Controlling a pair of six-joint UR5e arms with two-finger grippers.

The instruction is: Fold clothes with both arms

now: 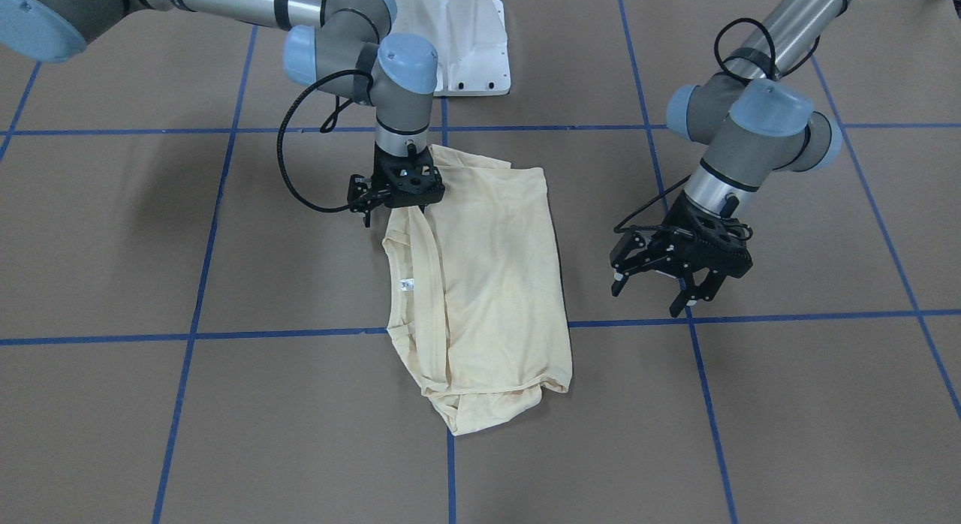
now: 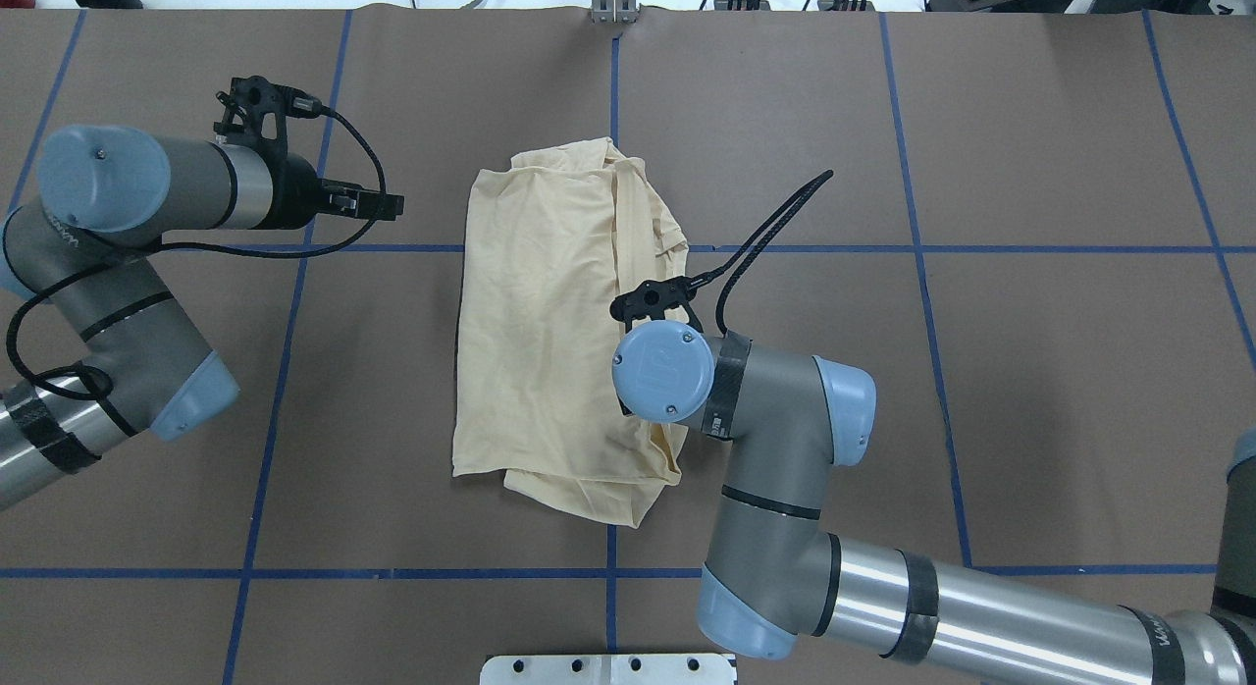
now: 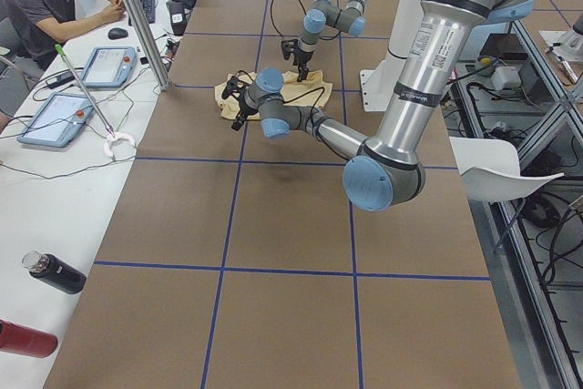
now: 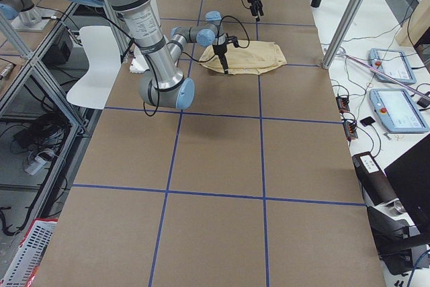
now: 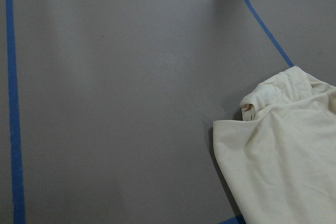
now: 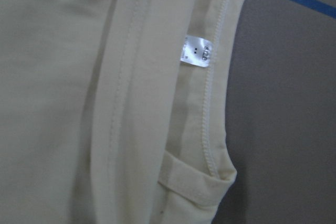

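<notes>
The cream-yellow T-shirt (image 1: 488, 284) lies near the middle of the table (image 1: 225, 419). It is folded in on itself into a long, rumpled oblong that crosses the blue tape lines (image 1: 285, 333) on the brown surface. Its neckline runs along the edge on the robot's right, and the small white neck tag (image 1: 406, 285) shows just inside the seam (the right wrist view sees it close up). The right pincer (image 1: 383, 203) points straight down at that same edge, at the end nearer the white pedestal (image 1: 465, 43). Its fingers are apart, not pinching fabric. The left pincer (image 1: 650, 293) hangs above bare table on the shirt's other side, well apart from it, with its fingers spread wide and holding nothing.
</notes>
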